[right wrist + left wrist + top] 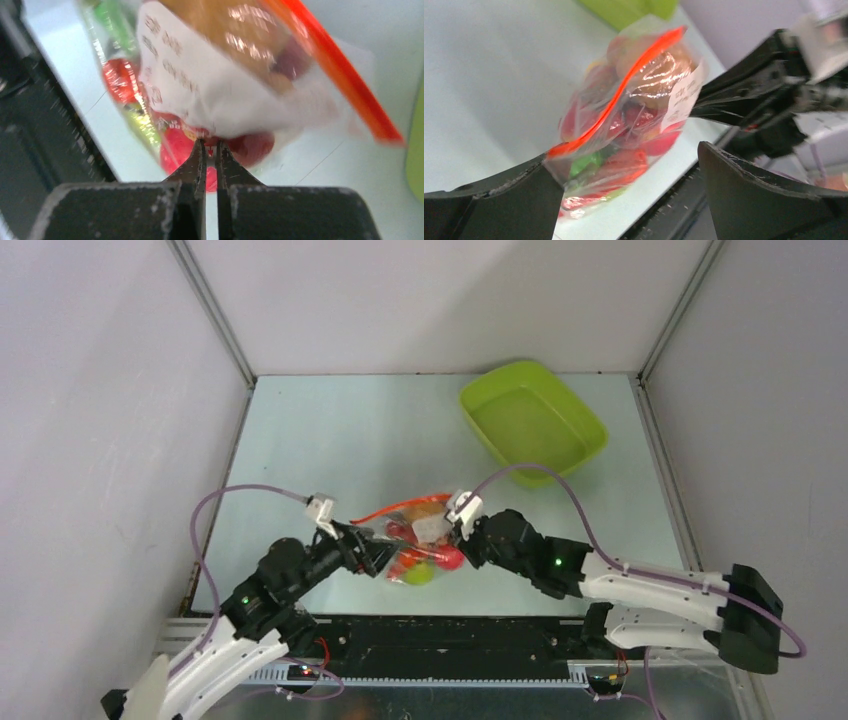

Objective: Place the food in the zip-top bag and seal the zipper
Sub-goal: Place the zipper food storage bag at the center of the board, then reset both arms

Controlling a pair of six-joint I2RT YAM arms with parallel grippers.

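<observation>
One crinkled clear bag (420, 536) of glossy red and green toy food (418, 575), near the pale table's (330, 440) front edge. The right gripper (210, 145) pinches its white-labelled side. The left gripper (626, 160) is spread wide by the orange-red zipper (624, 85).

The left arm (268, 585), black at the joints with a white lower link, comes up from the lower left of the top view and leans toward the centre, wrist tipped down. The left gripper (626, 157) is spread wide, its two black fingers (744, 195) at the lower corners of its wrist view. The right arm (600, 578) extends in from the lower right (a small green light shows on each arm). The right gripper (209, 145) has its fingers pressed together on an edge of the clear plastic zip-top bag (220, 90).
</observation>
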